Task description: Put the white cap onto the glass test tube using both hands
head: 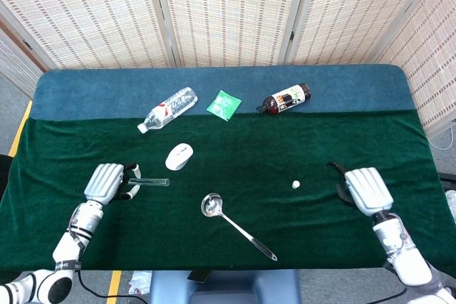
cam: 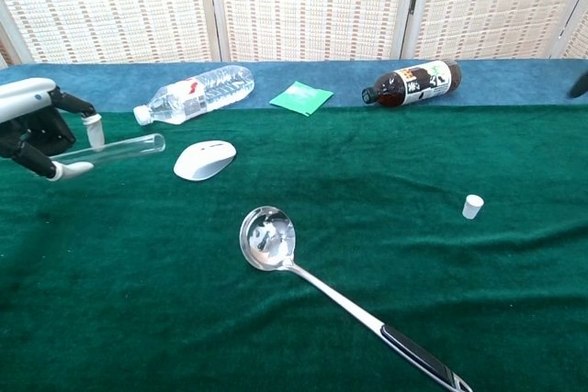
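The glass test tube [head: 151,182] is off the cloth, lying nearly level with its open end to the right, and my left hand [head: 107,181] grips its left end. In the chest view the same tube [cam: 124,146] juts out of the left hand [cam: 32,128] above the table. The small white cap [head: 296,185] stands alone on the green cloth, also seen as the cap [cam: 472,206] at the right. My right hand [head: 365,190] hovers just right of the cap, palm down, holding nothing; only a dark sliver of it shows at the chest view's right edge.
A white mouse [head: 179,156] lies just beyond the tube's tip. A steel ladle [head: 211,205] lies between the hands, handle toward the front edge. At the back lie a clear water bottle [head: 168,109], a green packet [head: 224,105] and a dark bottle [head: 283,99].
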Controlling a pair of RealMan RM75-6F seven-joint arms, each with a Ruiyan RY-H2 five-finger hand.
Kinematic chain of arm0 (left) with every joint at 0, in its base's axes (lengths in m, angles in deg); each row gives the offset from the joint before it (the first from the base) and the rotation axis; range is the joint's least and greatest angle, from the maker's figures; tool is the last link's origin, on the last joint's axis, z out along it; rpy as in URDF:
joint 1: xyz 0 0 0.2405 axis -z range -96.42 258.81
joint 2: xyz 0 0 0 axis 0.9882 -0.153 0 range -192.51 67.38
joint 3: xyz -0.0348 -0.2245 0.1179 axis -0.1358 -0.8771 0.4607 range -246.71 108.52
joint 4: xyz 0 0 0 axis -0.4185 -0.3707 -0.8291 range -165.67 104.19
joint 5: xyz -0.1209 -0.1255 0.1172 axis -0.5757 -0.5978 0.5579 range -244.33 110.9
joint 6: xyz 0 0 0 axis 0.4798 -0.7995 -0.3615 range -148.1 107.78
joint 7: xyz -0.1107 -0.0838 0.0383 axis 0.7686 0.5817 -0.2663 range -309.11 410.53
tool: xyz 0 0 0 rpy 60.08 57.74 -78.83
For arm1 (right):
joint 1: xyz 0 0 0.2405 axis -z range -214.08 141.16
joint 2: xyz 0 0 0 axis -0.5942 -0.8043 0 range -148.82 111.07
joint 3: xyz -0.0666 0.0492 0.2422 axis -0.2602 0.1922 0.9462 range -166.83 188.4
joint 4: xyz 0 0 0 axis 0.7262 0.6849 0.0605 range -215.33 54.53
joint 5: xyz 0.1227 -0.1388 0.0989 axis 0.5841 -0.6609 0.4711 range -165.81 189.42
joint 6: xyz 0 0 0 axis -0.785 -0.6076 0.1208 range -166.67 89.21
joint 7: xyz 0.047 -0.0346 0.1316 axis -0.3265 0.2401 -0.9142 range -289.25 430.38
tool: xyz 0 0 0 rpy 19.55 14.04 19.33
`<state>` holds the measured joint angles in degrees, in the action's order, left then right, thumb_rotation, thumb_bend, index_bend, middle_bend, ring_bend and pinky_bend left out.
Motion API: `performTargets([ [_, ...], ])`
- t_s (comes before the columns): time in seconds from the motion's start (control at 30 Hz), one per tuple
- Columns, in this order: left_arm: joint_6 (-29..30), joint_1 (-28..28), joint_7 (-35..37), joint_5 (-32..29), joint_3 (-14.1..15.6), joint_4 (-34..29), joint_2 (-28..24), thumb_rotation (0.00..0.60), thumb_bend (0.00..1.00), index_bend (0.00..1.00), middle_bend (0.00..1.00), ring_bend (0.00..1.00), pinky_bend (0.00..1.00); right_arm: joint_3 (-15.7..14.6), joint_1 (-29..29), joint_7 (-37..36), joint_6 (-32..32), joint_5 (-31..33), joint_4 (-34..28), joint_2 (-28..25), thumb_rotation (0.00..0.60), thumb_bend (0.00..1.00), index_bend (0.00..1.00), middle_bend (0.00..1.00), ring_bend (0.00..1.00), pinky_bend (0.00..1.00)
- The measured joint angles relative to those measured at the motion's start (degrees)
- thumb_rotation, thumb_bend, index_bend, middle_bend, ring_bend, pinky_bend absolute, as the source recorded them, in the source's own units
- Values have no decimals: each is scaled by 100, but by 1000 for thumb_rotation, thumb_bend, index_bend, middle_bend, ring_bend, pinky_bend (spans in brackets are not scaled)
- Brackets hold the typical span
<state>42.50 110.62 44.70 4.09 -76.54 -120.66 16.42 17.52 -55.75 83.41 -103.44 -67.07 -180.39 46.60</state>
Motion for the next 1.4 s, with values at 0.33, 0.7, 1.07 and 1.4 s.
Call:
performTargets([
  [0.33,161,-154,-119,176,166,-259,-137,600,532,672,958,911,855,164,-844,807,926,760,870,1044,600,542,332,836,1000,1000],
  [0.7,19,-160,-199,86,230,-157,-52,600,531,672,958,910,855,-20,-1164,1072,1185,1024,1409,1613,600,414,365,872,1000,1000],
  [1.07,-45,-168,-199,69,251,-133,-30,600,531,672,957,910,855,-116,-1274,1139,1192,1093,1699,1860,600,410,399,878,1000,1000],
  [1.4,-97,-179,-176,37,261,-89,-8,600,531,672,958,909,855,-145,-1365,1111,1242,1188,1964,2028,600,410,426,881,1000,1000],
])
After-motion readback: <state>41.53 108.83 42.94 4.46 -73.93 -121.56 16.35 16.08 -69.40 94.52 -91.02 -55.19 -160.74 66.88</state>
